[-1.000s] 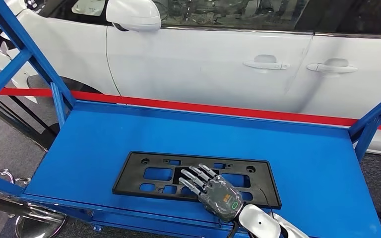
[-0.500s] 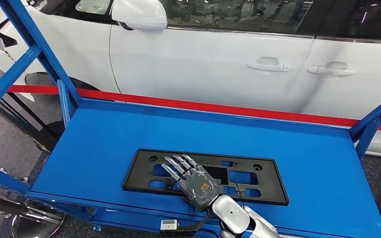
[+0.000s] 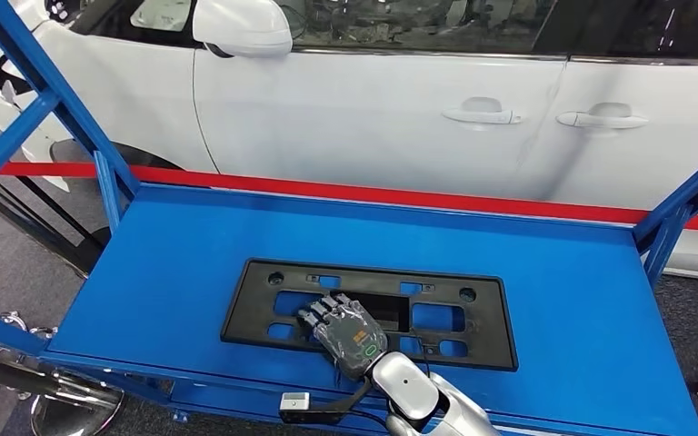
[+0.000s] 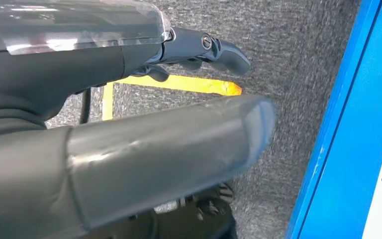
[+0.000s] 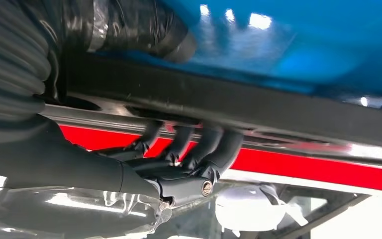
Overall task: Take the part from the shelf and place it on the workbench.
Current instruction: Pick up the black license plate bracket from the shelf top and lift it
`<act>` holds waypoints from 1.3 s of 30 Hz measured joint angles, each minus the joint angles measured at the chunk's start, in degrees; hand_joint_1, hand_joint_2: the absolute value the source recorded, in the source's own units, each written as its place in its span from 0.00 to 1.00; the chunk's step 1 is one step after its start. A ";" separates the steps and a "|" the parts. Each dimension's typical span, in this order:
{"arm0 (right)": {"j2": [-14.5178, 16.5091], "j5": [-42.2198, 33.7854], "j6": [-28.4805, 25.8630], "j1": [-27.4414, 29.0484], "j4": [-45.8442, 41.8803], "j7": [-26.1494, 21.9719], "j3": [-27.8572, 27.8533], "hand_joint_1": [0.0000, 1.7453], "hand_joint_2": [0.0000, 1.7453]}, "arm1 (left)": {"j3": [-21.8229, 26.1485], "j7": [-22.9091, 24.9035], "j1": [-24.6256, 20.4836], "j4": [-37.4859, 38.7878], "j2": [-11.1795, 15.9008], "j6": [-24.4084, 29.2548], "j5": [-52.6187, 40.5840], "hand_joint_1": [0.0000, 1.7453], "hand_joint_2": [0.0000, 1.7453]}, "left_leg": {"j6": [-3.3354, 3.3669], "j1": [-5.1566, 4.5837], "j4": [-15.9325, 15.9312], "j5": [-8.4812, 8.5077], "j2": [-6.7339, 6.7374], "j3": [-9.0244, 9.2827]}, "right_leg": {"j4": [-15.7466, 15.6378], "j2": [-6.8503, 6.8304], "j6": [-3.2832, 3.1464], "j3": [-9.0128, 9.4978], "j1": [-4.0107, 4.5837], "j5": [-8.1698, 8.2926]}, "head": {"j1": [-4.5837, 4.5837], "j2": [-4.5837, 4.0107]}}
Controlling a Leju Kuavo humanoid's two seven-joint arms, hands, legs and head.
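One flat black plastic part (image 3: 370, 313), a long rectangular frame pierced by rectangular cut-outs and small round holes, lies at lower centre of the head view on the smooth blue metal shelf (image 3: 191, 245). Its long edges run roughly parallel to the near edge of the shelf.

The right hand (image 3: 344, 329) enters from the bottom centre of the head view on a polished silver arm. Its back is a grey, semi-transparent shell with an orange mark and a green oval. The dark fingers (image 3: 320, 314) are curled over the near long bar of the part, and in the right wrist view they hook around that black bar (image 5: 238, 102), so the hand grips the part.

The left hand (image 4: 129, 124) shows in the left wrist view as a thick grey thumb and a dark finger, apart and holding nothing, above grey carpet (image 4: 288, 45) with a yellow stripe (image 4: 179, 83).

A glossy white car (image 3: 373, 109) and a red line (image 3: 327, 193) occupy the upper half of the head view.

Compared with half a second earlier, the fingers were extended flat over the part; they are now bent down around its bar. The whole picture has shifted slightly, which is camera motion.
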 joint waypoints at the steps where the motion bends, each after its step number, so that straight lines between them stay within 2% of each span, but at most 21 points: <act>1: 0.06 -0.01 -0.22 -0.01 0.35 0.03 -0.08 0.93 1.00 | 0.00 -0.23 0.05 0.00 0.04 -0.28 -0.17 0.00 0.00 | -0.21 0.05 4.16 -1.94 0.00 -1.88 | 0.08 -0.05 -0.08 -0.15 0.06 0.03 | -0.01 0.00; 3: 0.09 0.11 -0.79 0.00 0.96 0.12 -0.20 0.92 1.00 | 0.00 -0.69 0.21 0.00 0.11 -0.73 -0.52 0.00 0.00 | -0.51 0.12 9.39 -3.37 0.01 -4.23 | 0.31 -0.11 -0.10 -0.33 0.15 -0.02 | -0.01 0.00; 4: 0.10 0.24 -1.08 0.01 1.17 0.20 -0.28 0.92 1.00 | -0.01 -0.90 0.26 0.00 0.13 -0.89 -0.68 0.00 0.00 | -0.56 0.18 8.66 -2.32 0.02 -3.82 | 0.45 -0.10 -0.07 -0.33 0.15 -0.09 | -0.02 0.01; 6: 0.11 0.55 -1.55 0.00 1.45 0.43 -0.58 0.95 1.00 | -0.01 -1.36 0.26 0.00 0.26 -1.11 -0.97 0.00 0.00 | -0.48 0.30 1.23 1.68 0.05 -0.15 | 0.73 -0.03 0.17 -0.18 0.11 -0.33 | -0.01 0.01; 8: 0.12 0.78 -2.04 0.01 1.58 0.68 -1.16 0.96 1.00 | -0.01 -1.90 0.18 0.00 0.41 -1.35 -1.33 0.00 0.50 | -0.12 0.14 -5.69 3.96 0.02 3.25 | 0.99 0.07 0.68 -0.14 0.29 -0.55 | 0.00 0.00; 10: 0.10 0.96 -2.57 0.09 1.66 0.86 -1.86 0.96 1.00 | -0.01 -2.52 0.19 0.00 0.52 -1.66 -1.67 0.00 1.00 | 0.51 -0.16 -7.26 4.04 -0.06 3.99 | 0.91 0.16 1.29 -0.19 0.47 -0.45 | 0.01 0.00; 11: 0.07 1.09 -2.82 0.16 1.68 0.97 -2.24 0.96 1.00 | -0.01 -2.86 0.24 0.00 0.56 -1.82 -1.80 0.00 1.00 | 0.96 -0.08 -7.32 4.21 -0.08 3.96 | 0.80 0.20 1.59 -0.18 0.47 -0.34 | 0.01 0.00; 13: -0.01 1.46 -3.21 0.38 1.68 1.19 -3.06 0.97 1.00 | -0.01 -3.53 0.35 0.00 0.59 -2.15 -2.05 0.00 0.50 | 1.78 0.15 -7.58 4.59 0.08 3.88 | 1.97 0.23 2.16 -0.66 0.42 -1.32 | 0.01 0.01; 15: -0.13 1.81 -3.57 0.74 1.67 1.32 -3.96 0.98 1.00 | -0.01 -4.56 0.37 0.00 0.59 -2.61 -2.44 0.00 0.00 | 2.43 0.24 -7.71 4.87 0.30 3.67 | 7.77 0.21 2.62 -3.26 0.30 -5.00 | 0.01 0.01; 17: -0.31 2.11 -3.98 1.27 1.63 1.36 -4.78 0.98 1.00 | -0.01 -5.80 0.42 0.00 0.59 -3.18 -2.79 0.00 0.00 | 2.68 0.11 -7.67 4.94 0.37 3.45 | 15.79 0.19 2.89 -6.96 0.26 -8.69 | 0.02 0.00; 19: -0.49 2.36 -4.43 1.85 1.43 1.31 -5.51 0.98 1.00 | 0.01 -6.71 0.48 0.00 0.61 -3.68 -2.83 0.00 0.00 | 2.73 -0.01 -7.64 4.94 0.29 3.47 | 17.86 0.19 2.80 -7.85 0.28 -8.29 | 0.02 0.01; 22: -0.59 2.49 -4.68 2.18 0.96 1.26 -6.45 0.99 1.00 | 0.01 -7.26 0.47 0.00 0.52 -4.15 -2.81 0.00 0.00 | 2.61 -0.27 -7.63 4.82 0.01 3.85 | 6.89 0.18 1.58 -2.46 0.63 -2.37 | 0.01 0.00; 24: -0.66 2.56 -4.80 2.24 0.69 1.22 -6.95 0.99 1.00 | 0.01 -7.29 0.43 0.00 0.41 -4.09 -2.81 0.00 0.00 | 2.21 -0.37 -7.54 4.73 -0.08 3.78 | 1.47 0.09 0.75 -0.11 1.02 -0.64 | 0.01 0.01; 27: -0.98 2.16 -6.28 3.00 -0.32 0.63 -8.03 0.99 1.00 | 0.14 -6.03 0.45 0.00 0.39 -3.29 -2.75 0.00 0.00 | 1.32 -0.33 -7.49 4.63 -0.08 3.58 | 0.40 -0.02 0.45 -0.01 0.97 -0.34 | 0.02 0.01; 29: -1.51 -0.44 -8.54 3.92 -2.22 -1.63 -9.39 0.99 1.00 | 0.34 -4.80 0.49 0.00 0.39 -2.89 -2.53 0.00 0.00 | 0.88 -0.33 -5.12 2.77 -0.06 2.51 | -0.19 -0.15 0.10 0.11 0.51 0.08 | 0.01 0.01; 32: -3.44 -11.79 -13.63 5.49 -8.15 -11.29 -12.51 0.99 1.00 | 1.20 -4.94 0.61 0.00 0.44 -4.17 -1.08 0.00 0.00 | 0.24 -0.04 6.15 -2.90 -0.02 -2.69 | -0.10 -0.24 -0.16 -0.16 0.37 0.16 | -0.01 0.01; 33: -4.25 -16.11 -14.79 6.09 -10.81 -15.36 -13.90 0.99 1.00 | 1.67 -5.65 0.67 0.00 0.45 -4.83 -0.41 0.00 0.00 | 0.01 0.10 9.13 -3.74 -0.02 -4.06 | 0.05 -0.24 -0.16 -0.21 0.38 0.07 | -0.01 0.00; 34: -4.96 -19.61 -15.27 6.77 -13.44 -18.80 -15.32 0.99 1.00 | 2.17 -6.56 0.71 0.00 0.45 -5.28 0.17 0.00 0.00 | -0.18 0.25 9.80 -3.30 -0.01 -4.34 | 0.21 -0.22 -0.12 -0.18 0.35 -0.06 | -0.01 0.00; 35: -5.54 -22.60 -15.37 7.63 -16.20 -21.93 -16.80 0.99 1.00 | 2.70 -7.67 0.70 0.00 0.46 -5.52 0.78 0.00 0.00 | -0.33 0.42 7.95 -1.73 0.00 -3.42 | 0.40 -0.18 0.03 -0.08 0.28 -0.25 | -0.01 0.00; 37: -6.52 -27.93 -15.24 9.69 -22.21 -27.26 -19.49 0.99 1.00 | 3.89 -10.35 0.55 0.00 0.47 -5.81 1.89 0.00 0.00 | -0.52 0.69 -0.14 2.25 0.02 0.61 | 0.79 -0.09 0.56 0.23 0.12 -0.70 | 0.00 0.00; 39: -7.31 -31.78 -14.83 11.49 -28.11 -30.91 -21.19 0.99 1.00 | 5.00 -12.87 0.33 0.00 0.47 -6.12 2.55 0.00 0.00 | -0.10 0.51 -5.95 3.95 -0.08 3.40 | 1.01 0.06 1.25 0.27 0.14 -0.93 | 0.01 0.01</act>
